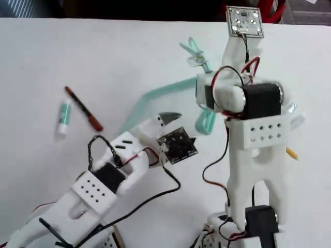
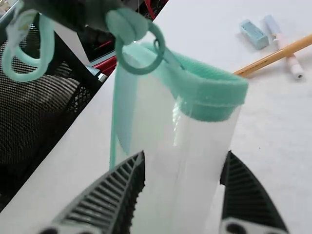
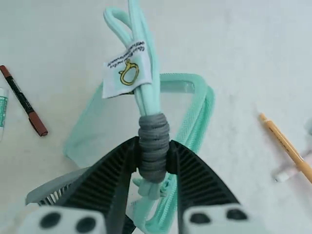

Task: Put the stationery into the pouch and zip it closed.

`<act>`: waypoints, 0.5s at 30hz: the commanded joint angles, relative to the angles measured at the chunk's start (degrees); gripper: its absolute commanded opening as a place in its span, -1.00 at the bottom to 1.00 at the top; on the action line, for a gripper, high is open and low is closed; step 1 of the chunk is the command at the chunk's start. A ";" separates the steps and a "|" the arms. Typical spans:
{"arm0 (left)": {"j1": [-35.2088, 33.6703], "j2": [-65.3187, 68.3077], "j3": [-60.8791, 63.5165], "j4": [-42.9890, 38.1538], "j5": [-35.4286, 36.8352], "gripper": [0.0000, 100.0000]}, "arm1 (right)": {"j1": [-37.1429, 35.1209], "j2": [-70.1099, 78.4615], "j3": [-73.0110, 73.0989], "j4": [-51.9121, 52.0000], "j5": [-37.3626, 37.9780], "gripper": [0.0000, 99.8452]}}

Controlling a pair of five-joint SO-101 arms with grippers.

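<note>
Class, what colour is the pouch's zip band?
Mint green; the zip band shows best in the left wrist view.

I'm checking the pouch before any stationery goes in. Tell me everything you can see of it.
The pouch is clear, soft-looking plastic edged with a mint-green zipper band, and its mouth appears open. A mint ring pull hangs at the zipper. A mint cord loop on it carries a white tag and a grey wrap. The right gripper is shut on that wrap. The left gripper is at the clear body. Nothing seems to be inside.
</note>
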 commanded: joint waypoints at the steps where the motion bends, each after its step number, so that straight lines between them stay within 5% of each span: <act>1: -2.07 2.07 -0.44 -5.10 -0.44 -0.50 | -0.66 1.27 -6.51 0.48 -2.11 -0.96; 15: -10.15 22.11 -0.44 -38.86 0.09 -0.60 | -6.55 0.84 -10.55 0.75 -3.69 -0.96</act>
